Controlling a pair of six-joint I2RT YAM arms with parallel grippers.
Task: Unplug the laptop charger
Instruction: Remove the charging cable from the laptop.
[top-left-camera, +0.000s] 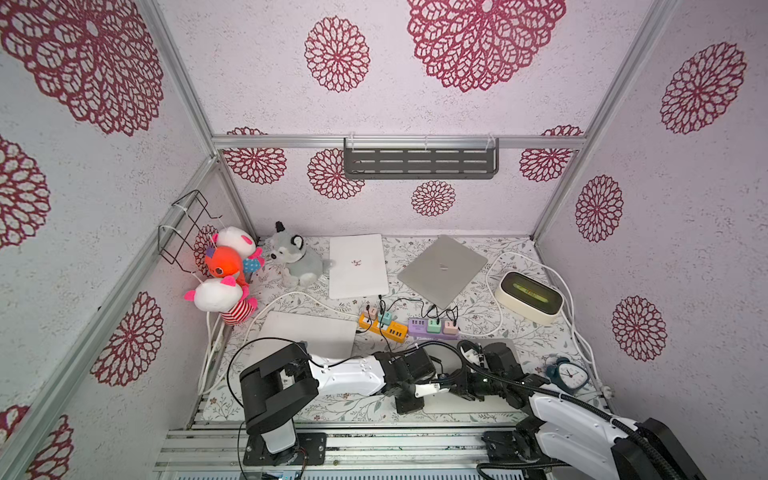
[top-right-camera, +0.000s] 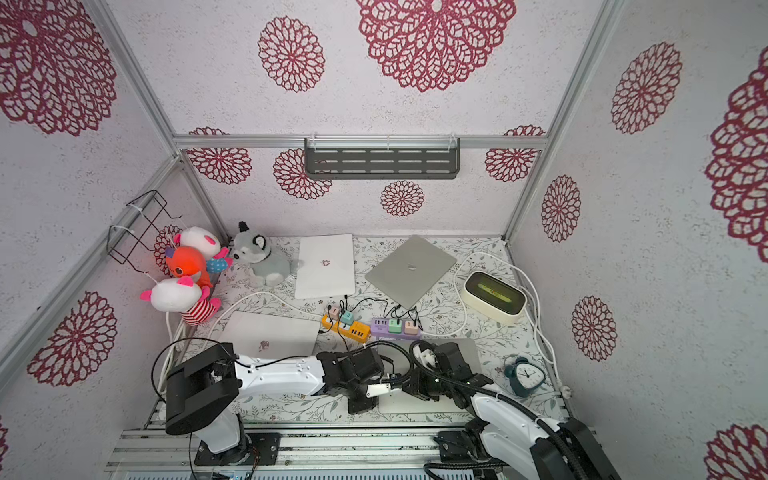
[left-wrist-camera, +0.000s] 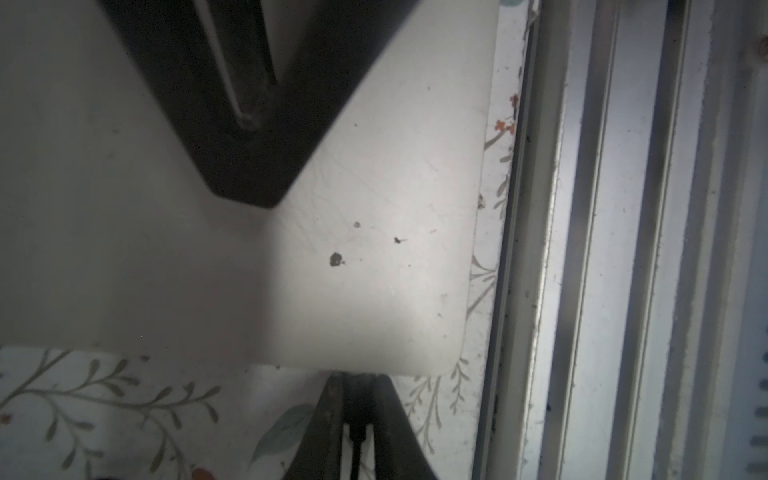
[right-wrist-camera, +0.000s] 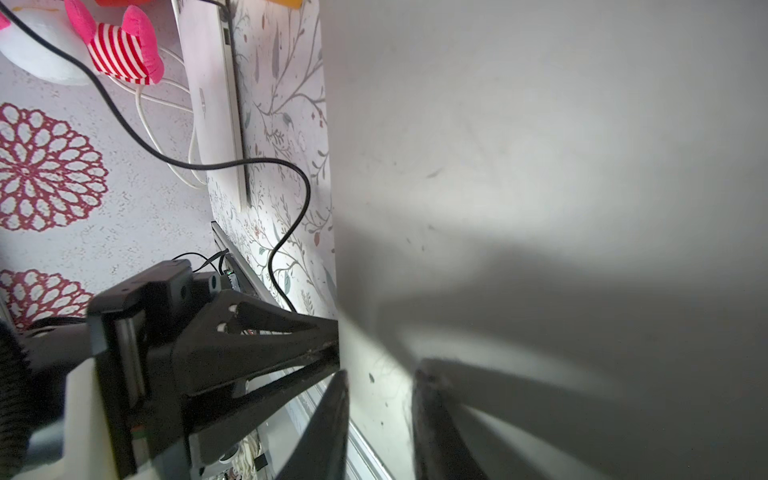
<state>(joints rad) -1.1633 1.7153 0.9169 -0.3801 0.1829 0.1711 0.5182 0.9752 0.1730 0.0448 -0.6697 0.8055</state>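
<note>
The left tool (left-wrist-camera: 358, 380) is pinched nearly closed on the black charger plug (left-wrist-camera: 356, 432) at the edge of the front laptop (left-wrist-camera: 374, 291), while the right tool (right-wrist-camera: 382, 374), part open and empty, rests on the lid, likely bracing it against the pull.

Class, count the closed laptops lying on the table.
4: white laptop back centre; silver laptop back right; front-left laptop; front-right laptop, partly covered. None seems fully hidden.

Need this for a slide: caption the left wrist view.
Left tool pinches the charger plug at the front laptop edge.
</note>
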